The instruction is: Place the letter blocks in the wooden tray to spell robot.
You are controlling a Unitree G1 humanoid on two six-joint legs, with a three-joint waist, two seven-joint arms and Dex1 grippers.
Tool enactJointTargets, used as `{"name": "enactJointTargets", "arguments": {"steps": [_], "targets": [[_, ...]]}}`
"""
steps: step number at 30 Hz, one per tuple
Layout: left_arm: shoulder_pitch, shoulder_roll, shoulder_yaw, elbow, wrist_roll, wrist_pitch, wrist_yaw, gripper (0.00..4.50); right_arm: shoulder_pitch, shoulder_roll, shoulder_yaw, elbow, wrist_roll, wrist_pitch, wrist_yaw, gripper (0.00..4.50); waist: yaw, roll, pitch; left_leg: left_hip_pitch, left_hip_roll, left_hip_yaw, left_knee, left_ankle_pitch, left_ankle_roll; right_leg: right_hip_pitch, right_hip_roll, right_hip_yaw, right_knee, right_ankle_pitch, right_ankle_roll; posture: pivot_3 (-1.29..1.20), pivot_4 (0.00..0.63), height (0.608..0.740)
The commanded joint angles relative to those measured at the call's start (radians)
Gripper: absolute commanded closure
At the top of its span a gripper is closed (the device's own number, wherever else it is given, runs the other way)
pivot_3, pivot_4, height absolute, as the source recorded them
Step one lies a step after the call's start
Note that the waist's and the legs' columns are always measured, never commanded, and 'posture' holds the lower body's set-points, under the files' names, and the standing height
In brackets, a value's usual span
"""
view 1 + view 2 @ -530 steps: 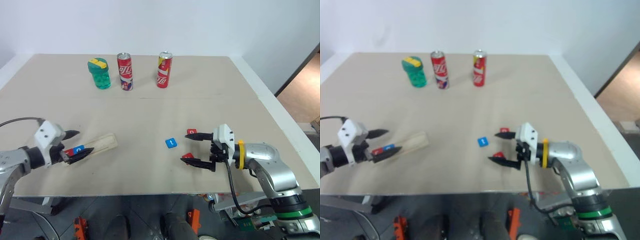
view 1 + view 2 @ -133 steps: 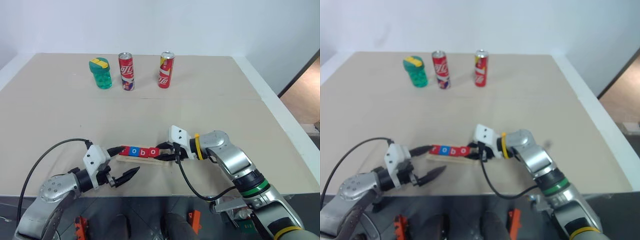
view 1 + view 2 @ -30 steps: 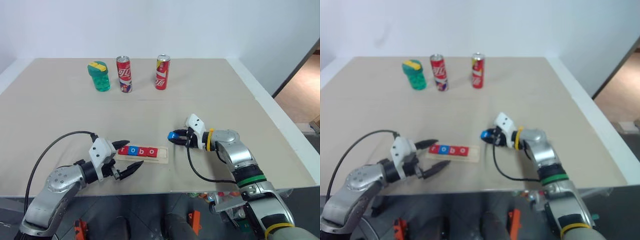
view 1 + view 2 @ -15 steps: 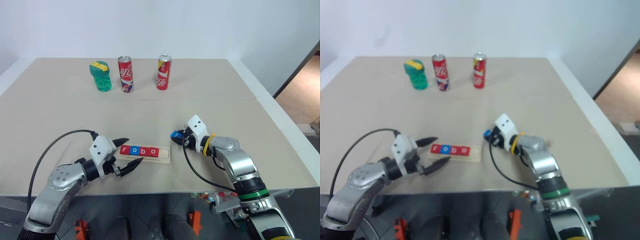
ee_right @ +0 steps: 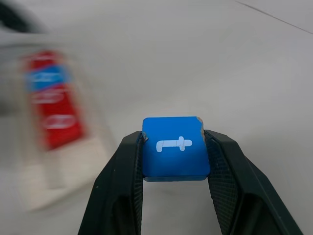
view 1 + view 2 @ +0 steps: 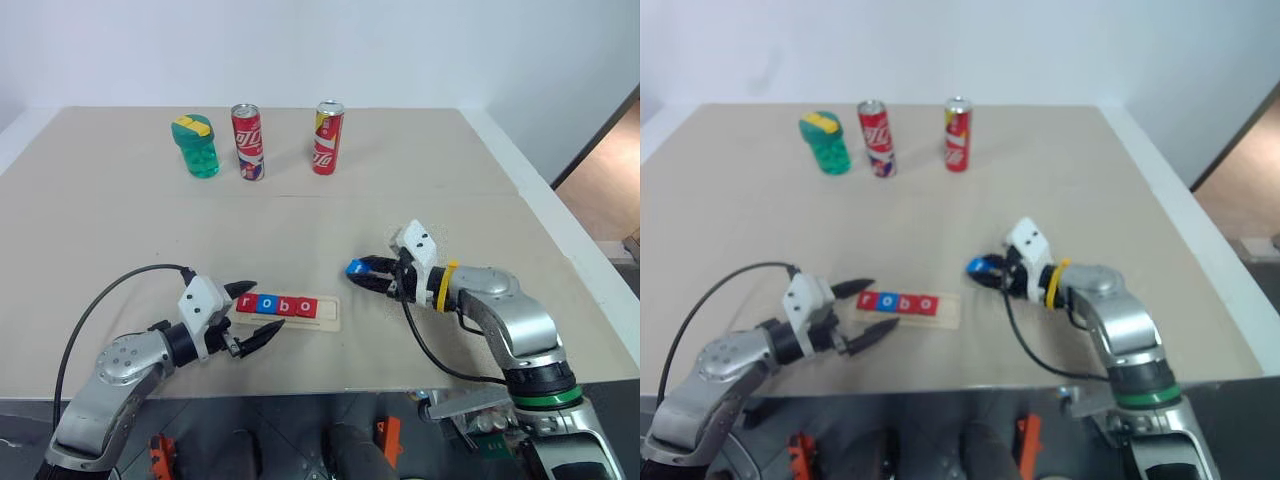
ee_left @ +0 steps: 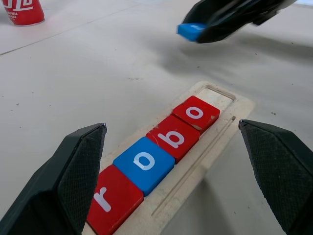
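The wooden tray lies near the table's front, left of centre. Four letter blocks sit in its groove and read r, o, b, o: red, blue, red, red. The slot at the tray's right end is bare. My left gripper is open, with one finger on each side of the tray's left end. My right gripper hovers above the table just right of the tray. It is shut on the blue t block, held flat with the letter facing up.
A green container and two red cans stand in a row at the back of the table. The table's right edge runs past my right arm. A black cable loops over my left arm.
My right gripper has barely moved, keeping the blue t block in its grip. The left gripper and the tray have stayed put.
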Motion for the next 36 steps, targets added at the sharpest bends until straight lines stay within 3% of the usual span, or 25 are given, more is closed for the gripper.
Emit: {"name": "enactJointTargets", "arguments": {"steps": [1,10,28,30,36], "targets": [[-0.002,0.013,0.009,-0.052,-0.04,0.009,-0.023,0.0,0.002,-0.021,0.056,-0.029,0.007,-0.077,0.084,3.26,0.0,0.0,0.0,0.0,0.0,-0.001,-0.001,0.0,0.0,0.0,0.0,-0.001,0.0,0.0,-0.001,0.0,0.15,0.74],[0.012,0.028,0.01,-0.085,-0.068,0.031,-0.041,0.0,-0.033,-0.014,0.168,0.11,-0.085,-0.257,0.155,3.26,0.0,0.0,0.0,0.0,-0.001,-0.003,0.003,0.0,0.0,0.001,-0.001,-0.003,0.0,0.001,-0.001,0.0,0.15,0.74],[0.045,0.035,0.007,-0.098,-0.048,0.023,-0.027,0.0,-0.046,0.044,0.197,0.199,-0.138,-0.32,0.131,3.26,0.0,0.0,0.0,0.001,0.0,-0.004,0.006,0.0,-0.001,0.003,0.0,-0.004,0.004,0.001,-0.002,0.0,0.15,0.74],[0.047,0.036,0.008,-0.096,-0.046,0.021,-0.029,0.0,-0.044,0.044,0.197,0.194,-0.137,-0.316,0.13,2.22,0.0,0.0,0.0,0.001,0.0,-0.004,0.007,0.0,-0.001,0.003,0.0,-0.004,0.004,0.001,-0.002,0.0,0.15,0.74],[0.044,0.035,0.006,-0.088,-0.043,0.019,-0.031,0.0,-0.029,0.036,0.199,0.176,-0.134,-0.303,0.132,0.3,0.0,0.0,0.0,0.001,0.0,-0.004,0.008,0.0,-0.001,0.004,0.0,-0.004,0.004,0.001,-0.002,0.0,0.15,0.74]]}}
